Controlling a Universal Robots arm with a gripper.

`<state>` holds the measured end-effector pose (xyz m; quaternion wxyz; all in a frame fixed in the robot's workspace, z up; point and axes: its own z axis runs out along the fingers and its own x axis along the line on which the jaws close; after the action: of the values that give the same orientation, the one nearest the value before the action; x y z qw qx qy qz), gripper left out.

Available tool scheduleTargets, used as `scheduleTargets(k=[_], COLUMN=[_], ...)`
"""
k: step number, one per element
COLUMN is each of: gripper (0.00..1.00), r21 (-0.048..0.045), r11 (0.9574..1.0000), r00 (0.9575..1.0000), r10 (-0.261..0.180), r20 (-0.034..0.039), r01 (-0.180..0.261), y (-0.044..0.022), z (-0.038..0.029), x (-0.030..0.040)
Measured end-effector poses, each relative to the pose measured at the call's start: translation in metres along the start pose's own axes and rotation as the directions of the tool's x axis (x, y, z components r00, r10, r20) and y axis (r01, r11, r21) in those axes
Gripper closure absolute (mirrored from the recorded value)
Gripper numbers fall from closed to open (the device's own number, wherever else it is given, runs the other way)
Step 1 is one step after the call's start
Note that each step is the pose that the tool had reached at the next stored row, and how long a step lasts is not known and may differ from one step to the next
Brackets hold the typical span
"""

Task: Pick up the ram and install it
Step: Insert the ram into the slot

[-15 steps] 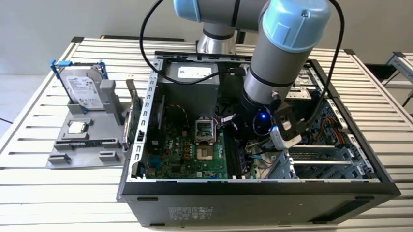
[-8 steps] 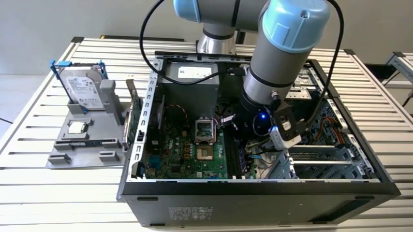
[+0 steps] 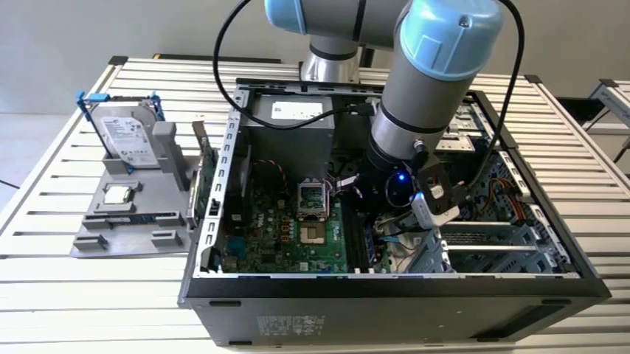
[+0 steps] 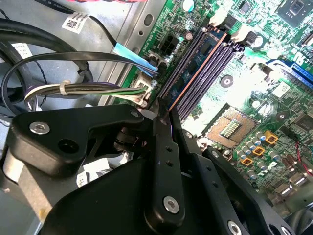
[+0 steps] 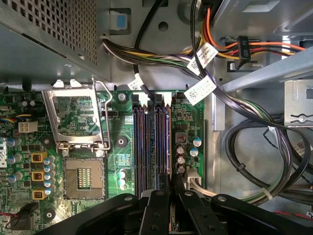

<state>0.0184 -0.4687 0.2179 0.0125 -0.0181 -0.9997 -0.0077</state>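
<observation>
Seating step: gripper, fingers pinched on the ram, centre frame, over its motherboard slot; it needs pressing home.

We note a slatted white metal table under even light; a plain pale wall behind; grey floor at the exterior view's left.
</observation>
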Motion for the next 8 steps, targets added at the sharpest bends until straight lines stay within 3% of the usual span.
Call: scheduleTargets(k=[8], gripper=[1.0], r21=[0.0], r11=[1.0], r00=[1.0], r10=[0.0], r20=[0.0], r01=[0.0], y=[0.0002], z=[0.0], x=[0.0001])
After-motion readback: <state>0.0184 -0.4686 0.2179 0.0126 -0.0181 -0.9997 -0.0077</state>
